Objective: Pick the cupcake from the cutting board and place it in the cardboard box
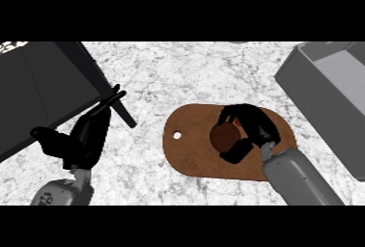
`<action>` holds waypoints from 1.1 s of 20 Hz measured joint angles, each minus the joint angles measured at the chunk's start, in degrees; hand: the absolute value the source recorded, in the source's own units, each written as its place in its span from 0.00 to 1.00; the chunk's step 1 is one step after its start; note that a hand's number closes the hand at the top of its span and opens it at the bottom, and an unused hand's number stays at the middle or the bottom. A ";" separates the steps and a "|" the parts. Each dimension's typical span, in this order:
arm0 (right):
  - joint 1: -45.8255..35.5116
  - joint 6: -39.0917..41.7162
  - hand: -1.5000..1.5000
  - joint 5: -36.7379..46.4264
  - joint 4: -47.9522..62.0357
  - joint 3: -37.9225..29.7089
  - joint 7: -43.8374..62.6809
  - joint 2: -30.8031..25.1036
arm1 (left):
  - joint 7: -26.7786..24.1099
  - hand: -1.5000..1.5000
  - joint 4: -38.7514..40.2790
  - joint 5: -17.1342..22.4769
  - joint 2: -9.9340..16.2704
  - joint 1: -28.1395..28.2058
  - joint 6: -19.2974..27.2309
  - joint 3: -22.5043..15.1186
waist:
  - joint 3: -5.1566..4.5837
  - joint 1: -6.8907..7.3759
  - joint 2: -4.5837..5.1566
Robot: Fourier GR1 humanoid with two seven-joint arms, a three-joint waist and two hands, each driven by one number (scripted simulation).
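A: Cupcake?
B: Dark brown round cupcake (225,137) sits on the brown rounded wooden cutting board (191,144), mid-board. Board lies flat on the white-and-grey speckled stone counter (185,72).
A: Right hand?
B: Black right hand (251,126) arches over the cupcake, fingers and thumb curled round it; grey forearm enters from below.
A: Left?
B: Black left hand (85,137) rests open, fingers straight, over the counter at left.
A: Container?
B: Grey open-topped box (321,91) at right edge, apart from the board; nothing visible inside.
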 measured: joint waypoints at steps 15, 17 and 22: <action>2.15 0.68 1.00 18.40 -17.83 12.68 -1.93 -7.46 | -0.11 0.50 -0.36 0.95 0.68 0.77 -2.16 0.59 | 0.10 -0.58 -0.20; 3.25 1.43 1.00 19.09 -22.42 13.04 -1.23 -8.37 | 0.33 0.50 -0.67 1.16 0.67 0.94 -2.07 0.71 | 0.06 -0.74 -0.21; 5.01 0.92 1.00 17.64 -32.60 8.23 3.85 -7.42 | -0.15 0.50 -0.79 0.66 0.54 1.40 -1.63 0.89 | 0.16 -1.11 -0.28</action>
